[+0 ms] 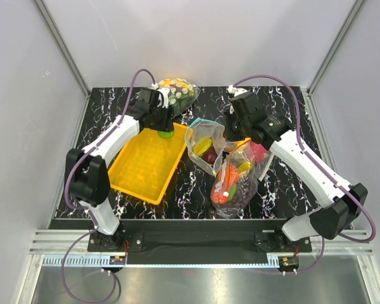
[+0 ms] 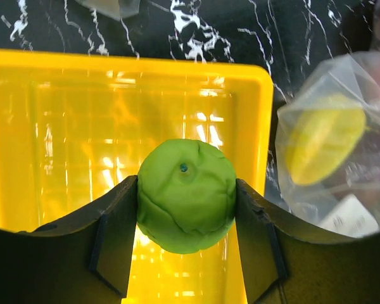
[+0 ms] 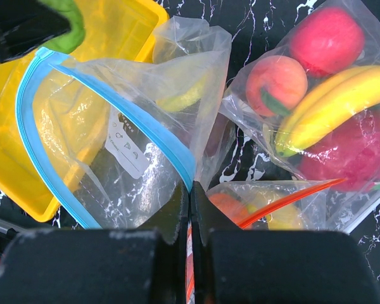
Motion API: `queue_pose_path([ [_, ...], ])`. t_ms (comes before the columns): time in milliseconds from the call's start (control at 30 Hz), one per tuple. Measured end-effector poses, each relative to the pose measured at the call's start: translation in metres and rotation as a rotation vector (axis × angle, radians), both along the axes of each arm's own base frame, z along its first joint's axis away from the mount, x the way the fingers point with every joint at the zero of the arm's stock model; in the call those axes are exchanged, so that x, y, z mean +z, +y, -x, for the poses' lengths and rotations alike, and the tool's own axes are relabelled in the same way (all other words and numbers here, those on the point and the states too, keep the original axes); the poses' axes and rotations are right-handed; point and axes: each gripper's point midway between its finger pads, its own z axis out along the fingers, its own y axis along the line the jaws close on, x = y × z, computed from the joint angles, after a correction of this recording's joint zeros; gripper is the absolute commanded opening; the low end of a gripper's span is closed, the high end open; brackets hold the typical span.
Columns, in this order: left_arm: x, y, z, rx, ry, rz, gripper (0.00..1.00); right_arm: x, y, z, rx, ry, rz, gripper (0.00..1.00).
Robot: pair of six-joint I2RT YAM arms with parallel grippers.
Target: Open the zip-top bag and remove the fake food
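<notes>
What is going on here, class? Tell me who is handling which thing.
The left tool grips a green ball over the yellow tray. The right tool is shut on the rim of the zip-top bag, whose blue-edged mouth stands open. A yellow piece lies inside that bag, so the emptying is not yet done.

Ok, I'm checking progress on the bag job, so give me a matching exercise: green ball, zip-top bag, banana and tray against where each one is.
1 green ball
2 zip-top bag
3 banana
4 tray

a in the larger bag
b held in the left gripper
c pinched at its blue strip by the right gripper
d on the table

Pairs: 1-b, 2-c, 3-a, 4-d
</notes>
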Motion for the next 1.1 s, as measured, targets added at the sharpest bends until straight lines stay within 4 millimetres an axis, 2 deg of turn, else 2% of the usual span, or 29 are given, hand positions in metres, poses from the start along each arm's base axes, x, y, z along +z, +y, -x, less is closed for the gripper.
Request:
queue_pose_path([
  [100,-0.014,-0.006,-0.015,0.000,0.006,-0.002,0.34,0.000,0.000,0.000,0.000,0.000,0.000,0.00],
  [267,-0.038,-0.009,-0.023,-0.001,0.040,-0.013,0.37,0.000,0.000,0.000,0.000,0.000,0.001,0.00],
  [467,-0.060,-0.011,-0.023,-0.007,0.083,-0.028,0.52,-0.001,-0.001,-0.001,0.001,0.001,0.005,0.00],
  [633,-0.057,-0.019,-0.031,-0.015,0.069,-0.021,0.69,-0.002,0.000,-0.002,0.003,0.002,0.008,0.00],
  [733,-0.054,-0.025,-0.035,-0.023,0.057,-0.010,0.74,-0.003,0.000,-0.002,0.002,0.004,0.010,0.00],
  [1100,-0.051,-0.031,-0.036,-0.036,0.050,0.004,0.77,-0.004,-0.001,-0.003,0.001,0.005,0.011,0.00],
])
